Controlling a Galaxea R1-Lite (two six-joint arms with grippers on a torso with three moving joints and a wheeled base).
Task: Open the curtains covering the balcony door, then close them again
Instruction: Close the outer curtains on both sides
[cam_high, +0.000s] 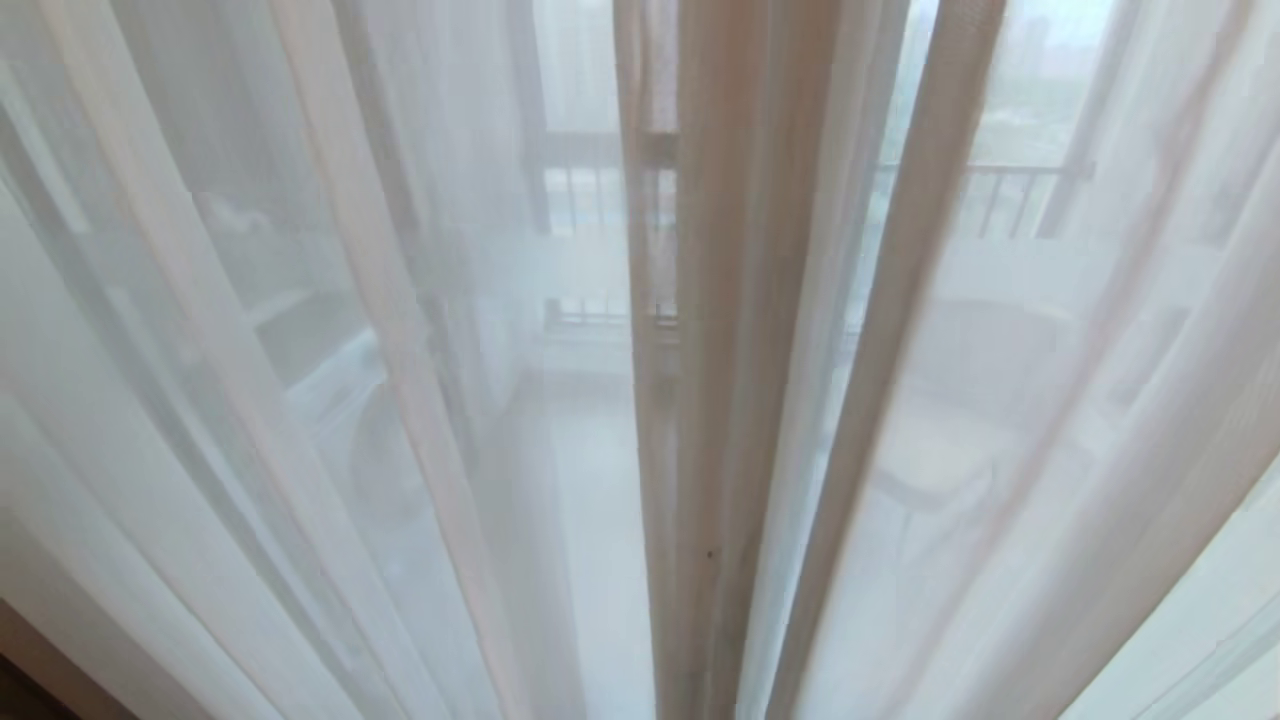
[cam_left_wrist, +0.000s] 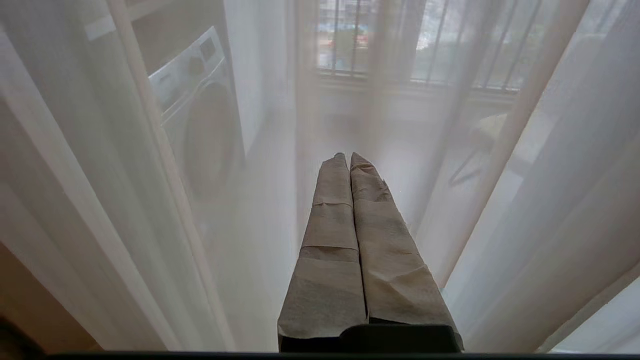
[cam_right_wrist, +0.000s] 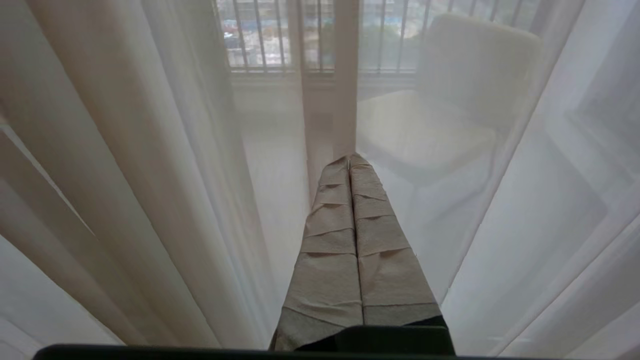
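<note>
The curtains (cam_high: 700, 350) hang drawn across the whole head view, thin white sheers whose beige hemmed edges meet near the middle. The balcony door is hidden behind them. Neither gripper shows in the head view. In the left wrist view my left gripper (cam_left_wrist: 348, 156) is shut, its tape-wrapped fingers (cam_left_wrist: 330, 225) pressed together and empty, pointing at the sheer folds (cam_left_wrist: 500, 165) without gripping them. My right gripper (cam_right_wrist: 350, 156) is likewise shut and empty, its tip close to a hemmed curtain edge (cam_right_wrist: 345, 100).
Through the sheers I make out a washing machine (cam_left_wrist: 200, 125) on the left, a pale chair (cam_right_wrist: 465, 95) on the right, and a barred railing (cam_right_wrist: 280, 40) at the far side of the balcony. A strip of brown floor (cam_high: 40, 670) shows at the lower left.
</note>
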